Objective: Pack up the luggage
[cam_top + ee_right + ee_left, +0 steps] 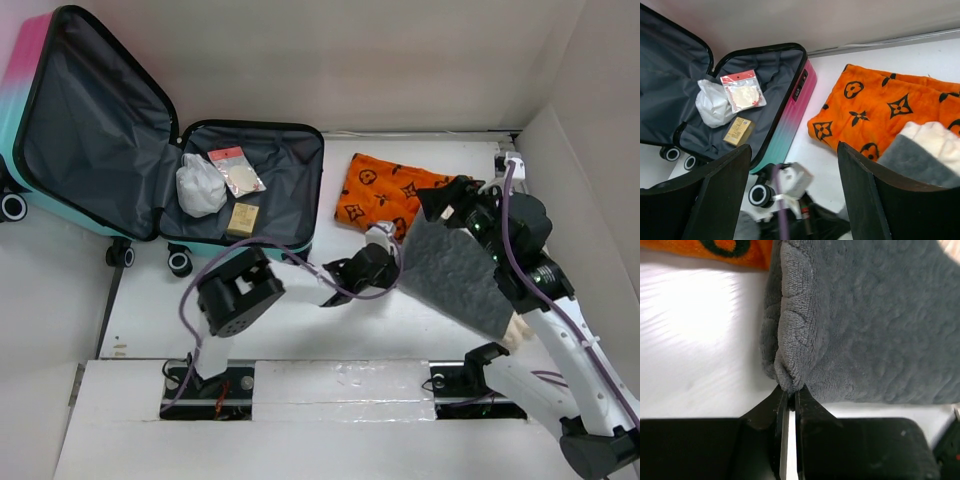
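Observation:
The luggage point(318, 190) lies open at the back left, its lid point(90, 120) standing up and the dark grey lining showing; its pink-to-teal side also shows in the right wrist view point(790, 117). My left gripper point(392, 262) is shut on a corner of a grey fleece towel point(455, 275), seen close in the left wrist view point(790, 386), where the towel point(865, 325) hangs just above the table. My right gripper point(448, 197) is open and empty high above the towel; in its own view point(794, 150) the towel point(907, 162) is at the lower right.
In the luggage lie a white bag point(200, 187), a red-topped packet point(236, 170) and a yellow box point(243, 217). An orange cloth with black motifs point(385, 195) lies right of it. White walls close in behind and at the right. My right wrist camera and its cable point(508, 160) show at the back right.

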`<state>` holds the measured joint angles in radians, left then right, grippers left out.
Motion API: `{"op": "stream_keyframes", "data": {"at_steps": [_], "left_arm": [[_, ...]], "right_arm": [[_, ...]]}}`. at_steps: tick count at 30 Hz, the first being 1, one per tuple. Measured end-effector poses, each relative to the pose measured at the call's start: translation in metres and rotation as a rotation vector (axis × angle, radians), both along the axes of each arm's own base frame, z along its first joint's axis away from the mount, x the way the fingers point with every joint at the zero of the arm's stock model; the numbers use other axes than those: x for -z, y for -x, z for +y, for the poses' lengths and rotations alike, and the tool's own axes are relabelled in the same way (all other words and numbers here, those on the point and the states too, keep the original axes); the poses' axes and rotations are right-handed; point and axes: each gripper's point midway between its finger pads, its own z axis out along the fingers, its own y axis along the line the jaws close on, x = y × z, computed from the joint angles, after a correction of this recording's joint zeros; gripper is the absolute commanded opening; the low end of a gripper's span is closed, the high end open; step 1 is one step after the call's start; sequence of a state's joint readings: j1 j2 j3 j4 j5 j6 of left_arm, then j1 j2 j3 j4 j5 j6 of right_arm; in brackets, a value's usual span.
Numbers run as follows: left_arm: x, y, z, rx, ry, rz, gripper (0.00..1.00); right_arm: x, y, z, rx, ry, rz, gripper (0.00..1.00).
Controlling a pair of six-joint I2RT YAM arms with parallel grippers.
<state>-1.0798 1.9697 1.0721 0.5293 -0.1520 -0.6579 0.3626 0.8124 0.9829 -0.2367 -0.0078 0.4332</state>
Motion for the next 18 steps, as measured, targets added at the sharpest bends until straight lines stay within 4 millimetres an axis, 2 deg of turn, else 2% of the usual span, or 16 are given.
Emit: {"op": "stream_keyframes", "data": {"at_steps": [2,3,4,7,8,10,13,16,18], "left_arm": [[-0.014,0.009,0.021,-0.001,-0.014,-0.013,0.0],[-0.021,0.012,0.029,-0.001,-0.017,-0.019,0.27],[-0.027,0.016,0.039,0.002,-0.027,-0.028,0.43],[-0.037,0.024,0.061,-0.016,-0.043,-0.028,0.87],[-0.036,0.026,0.068,-0.028,-0.051,-0.022,0.93],[-0.028,0.03,0.086,-0.058,-0.084,-0.007,0.97],[-0.011,0.037,0.108,-0.09,-0.134,0.03,0.97],[-0.001,0.041,0.114,-0.108,-0.137,0.071,0.97],[0.001,0.041,0.11,-0.116,-0.115,0.086,0.97]], "right_arm": [[0.001,0.0,0.002,-0.006,0.001,0.002,0.75],[0.001,0.0,0.003,-0.01,0.001,0.002,0.75],[0.001,0.0,0.005,-0.015,0.0,0.001,0.75],[0.002,-0.001,0.01,-0.029,0.0,0.001,0.76],[0.002,-0.001,0.011,-0.032,0.0,0.001,0.76],[0.003,-0.002,0.015,-0.044,0.001,0.003,0.76],[0.008,-0.004,0.021,-0.059,0.007,0.018,0.76],[0.01,-0.004,0.024,-0.068,0.01,0.025,0.76],[0.01,-0.003,0.026,-0.073,0.009,0.024,0.76]]}}
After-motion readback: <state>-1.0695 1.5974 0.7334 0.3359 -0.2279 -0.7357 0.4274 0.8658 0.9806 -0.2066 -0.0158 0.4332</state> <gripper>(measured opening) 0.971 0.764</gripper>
